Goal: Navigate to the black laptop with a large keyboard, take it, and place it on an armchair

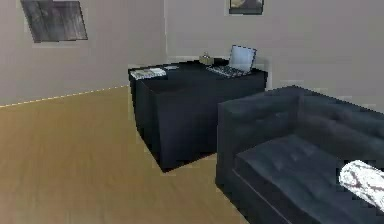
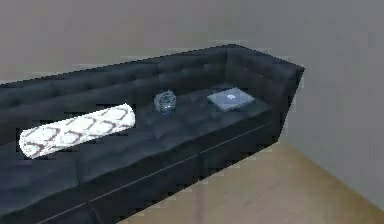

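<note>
Forward view: open laptop (image 1: 238, 62) sits on a black tabletop (image 1: 185, 100), at its far corner toward the forward view's right, close to the back wall. The screen stands up at the back and the keyboard half faces the camera and a bit left. Judged to be the task's laptop, since the keyboard shows, though the colour reads dark grey rather than clear black.

Key relation: the laptop lies ahead and slightly right of centre, well apart from the robot. The dark sofa (image 1: 300, 150) fills the near right, so its arm stands between the robot and that side of the tabletop. Open wood floor (image 1: 70, 160) on the left is likely the way in. The base then needs turning so the arm side faces the tabletop.

Also on the tabletop: a pale flat thing (image 1: 150, 72) at the left end and a small object (image 1: 205, 60) just beside the laptop.

Arm side view: the same sofa, carrying a patterned cushion (image 2: 80, 130), a small glassy thing (image 2: 165, 100) and a flat grey slab (image 2: 230, 98), maybe a closed laptop, not black.

State of the fingers: cannot tell.
</note>
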